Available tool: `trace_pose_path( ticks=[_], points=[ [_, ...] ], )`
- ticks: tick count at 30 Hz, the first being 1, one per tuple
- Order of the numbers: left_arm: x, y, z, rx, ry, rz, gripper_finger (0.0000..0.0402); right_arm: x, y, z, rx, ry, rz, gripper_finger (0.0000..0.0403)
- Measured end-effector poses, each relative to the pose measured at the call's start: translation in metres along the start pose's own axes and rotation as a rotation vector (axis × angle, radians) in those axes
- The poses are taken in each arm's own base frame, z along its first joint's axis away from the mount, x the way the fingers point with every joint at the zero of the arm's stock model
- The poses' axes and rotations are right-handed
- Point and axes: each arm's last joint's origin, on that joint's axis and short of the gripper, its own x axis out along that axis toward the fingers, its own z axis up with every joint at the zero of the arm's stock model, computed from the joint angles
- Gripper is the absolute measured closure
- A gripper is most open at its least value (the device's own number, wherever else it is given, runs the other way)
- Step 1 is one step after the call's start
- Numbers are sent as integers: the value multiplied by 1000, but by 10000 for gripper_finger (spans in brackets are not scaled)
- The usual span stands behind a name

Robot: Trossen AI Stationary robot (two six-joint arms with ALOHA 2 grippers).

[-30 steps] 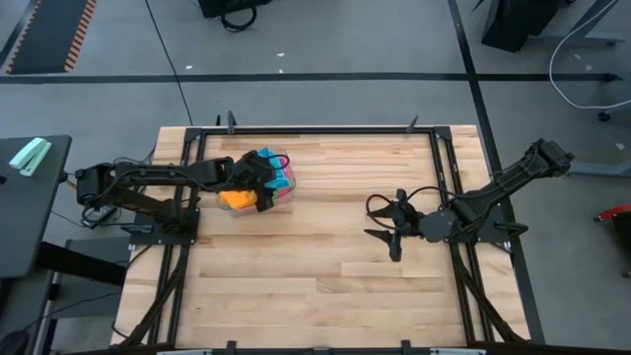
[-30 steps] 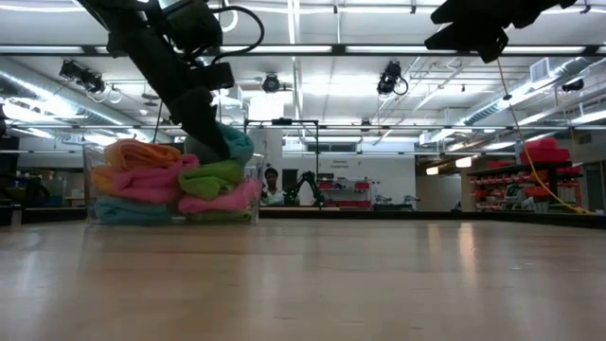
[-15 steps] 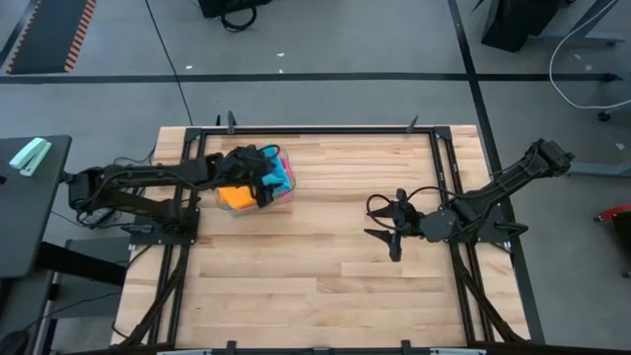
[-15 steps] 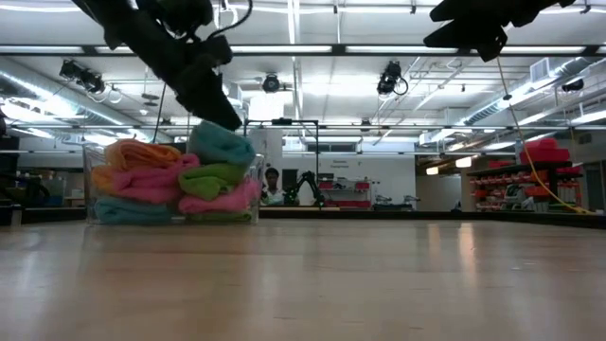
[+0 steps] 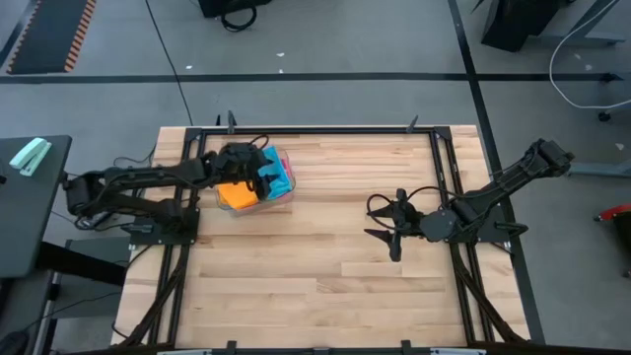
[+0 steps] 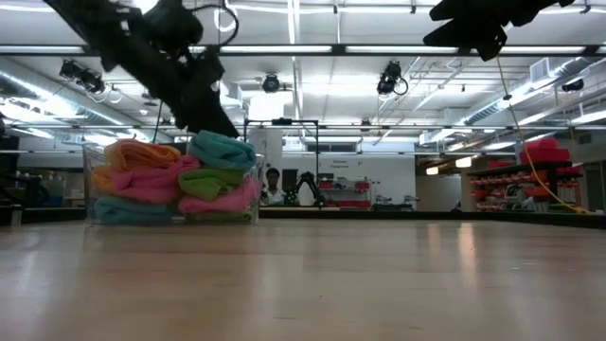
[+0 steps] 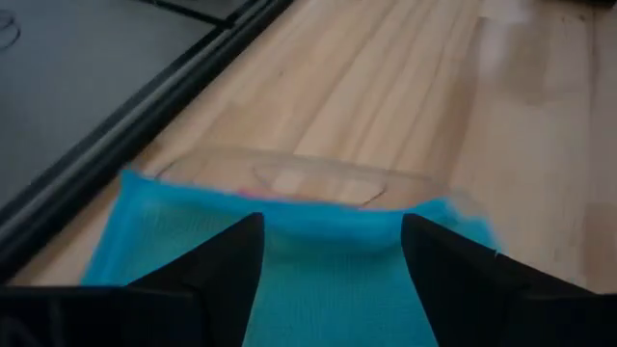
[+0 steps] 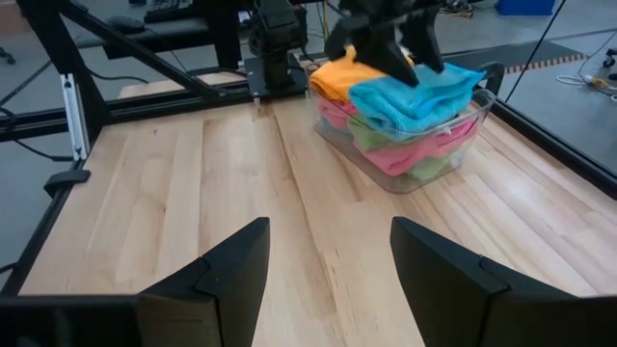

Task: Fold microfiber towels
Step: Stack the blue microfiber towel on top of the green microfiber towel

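Observation:
A clear plastic bin (image 8: 409, 177) at the table's far left holds a heap of microfiber towels. A blue towel (image 8: 416, 89) lies on top, with orange (image 6: 142, 152), pink (image 6: 142, 184) and green (image 6: 212, 180) towels beside and under it. My left gripper (image 8: 397, 50) stands open just over the blue towel (image 7: 328, 265), slanting down from the table's left, both fingers over the towel's top. My right gripper (image 5: 373, 221) hangs open and empty above the table's right half, facing the bin. My left gripper has its open fingertips (image 8: 378, 56) right at the top of the blue towel (image 6: 224, 149), coming at it slanting down from the left. I cannot tell whether they touch the cloth. The towel rests on the heap in the bin.
Bare wood (image 5: 315, 256) stretches from the bin to the near edge and across the middle. Black frame rails (image 5: 325, 129) run along the table's edges. The left arm's base (image 8: 275, 58) stands to the left of the bin. In the low view a person (image 6: 273, 187) shows far off in the room.
My left gripper, open throughout, has risen out of the heap and drawn back toward the table's far left, tipping less steeply down. The blue towel, partly covered by the fingers before, now shows more fully on top of the heap.

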Motion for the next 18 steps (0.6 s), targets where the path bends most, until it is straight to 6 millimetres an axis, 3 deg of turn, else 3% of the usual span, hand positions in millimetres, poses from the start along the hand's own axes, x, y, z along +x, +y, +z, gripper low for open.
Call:
trace_pose_path(
  ticks=[6, 9, 12, 18],
  points=[
    [20, 8, -34, -19, 109, 24, 166, 0, 0, 0, -2, 0, 0, 178],
    [23, 8, -38, -20, 130, 22, 172, 0, 0, 1, -3, -5, 2, 178],
    [22, 7, -32, -14, 103, 17, 174, 0, 0, 1, -7, -5, 2, 178],
    [5, 7, -1, 48, -1, 16, 175, 0, 0, 0, -11, -1, 1, 178]
  ],
)
